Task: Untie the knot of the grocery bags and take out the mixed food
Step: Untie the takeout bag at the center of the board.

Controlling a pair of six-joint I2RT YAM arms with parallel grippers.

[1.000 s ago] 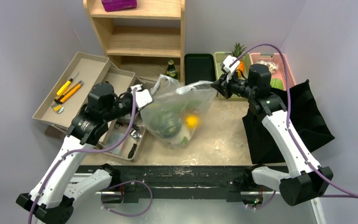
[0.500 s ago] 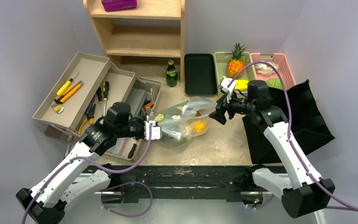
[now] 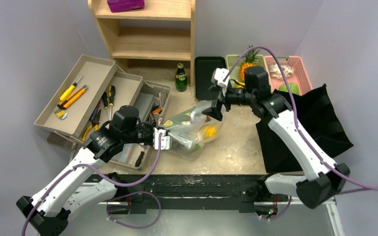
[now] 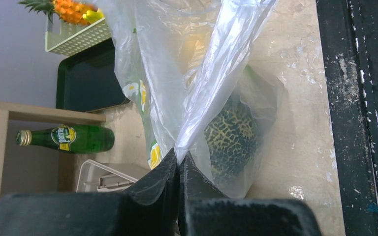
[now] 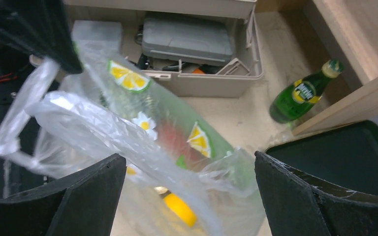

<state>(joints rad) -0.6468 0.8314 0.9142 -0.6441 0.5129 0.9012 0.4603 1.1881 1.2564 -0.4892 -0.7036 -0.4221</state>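
Observation:
The see-through plastic grocery bag (image 3: 195, 133) lies slumped on the table. My left gripper (image 3: 163, 139) is shut on a twisted strip of its plastic (image 4: 178, 158). A netted green melon (image 4: 232, 139) shows through the bag wall just beyond the jaws. My right gripper (image 3: 210, 112) hovers open over the bag's far end (image 5: 189, 156), with loose plastic (image 5: 93, 125), the bag's lemon-printed side (image 5: 177, 140) and a yellow citrus (image 5: 179, 209) below its fingers; it holds nothing. The black cloth bag (image 3: 320, 123) lies at the right. A green bottle (image 3: 180, 78) stands by the shelf.
Beige tool trays (image 3: 91, 81) with yellow-handled tools sit at the left, and a grey case (image 5: 187, 37) lies in the nearest one. A wooden shelf (image 3: 150, 34) stands at the back, with a black tray (image 3: 210, 71), a pineapple basket (image 3: 246, 66) and a pink basket (image 3: 285, 71) beside it.
The bag, stretched in the air between both grippers a second ago, has dropped onto the table. My right gripper let go, opened and moved left over it. My left arm lowered, still gripping.

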